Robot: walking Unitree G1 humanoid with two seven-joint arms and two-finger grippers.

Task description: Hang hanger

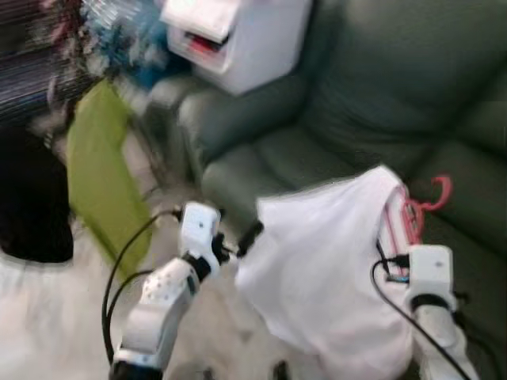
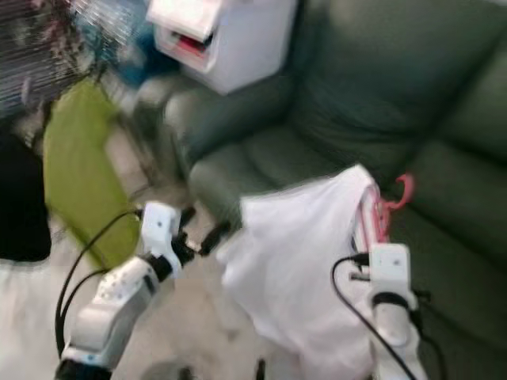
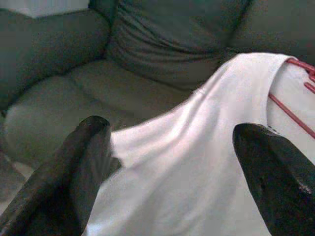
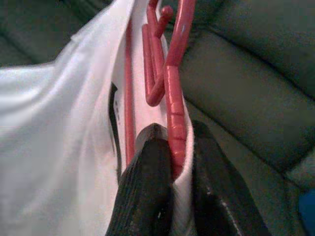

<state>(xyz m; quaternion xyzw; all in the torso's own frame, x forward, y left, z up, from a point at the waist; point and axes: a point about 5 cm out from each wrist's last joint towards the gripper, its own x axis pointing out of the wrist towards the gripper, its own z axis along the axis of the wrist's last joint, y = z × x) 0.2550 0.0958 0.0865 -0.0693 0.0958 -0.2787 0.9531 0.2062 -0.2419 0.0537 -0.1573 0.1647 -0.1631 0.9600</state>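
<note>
Hanger [image 4: 175, 98]: red, carrying a white garment [image 1: 325, 261]; held in front of the sofa [image 1: 380, 95], its hook [image 1: 438, 192] standing out against the sofa's seat cushion.
Right gripper [image 4: 173, 169]: clamped on the hanger's red bar and the garment's edge, both fingers [image 4: 147, 196] pressed close on either side.
Left gripper [image 3: 172, 162]: spread wide, at the garment's free edge on the side away from the hanger; one finger [image 3: 81, 167] overlapped the cloth corner, contact could not be told.
Garment: draped down from the hanger, hanging before the sofa's seat front.
Sofa: dark green, behind both arms.
White unit [image 1: 238, 36]: boxy, with a red strip, at the sofa's arm.
Green cloth [image 1: 103, 174]: hanging, close beside the sofa's front corner.
Views: head pictures blurred.
</note>
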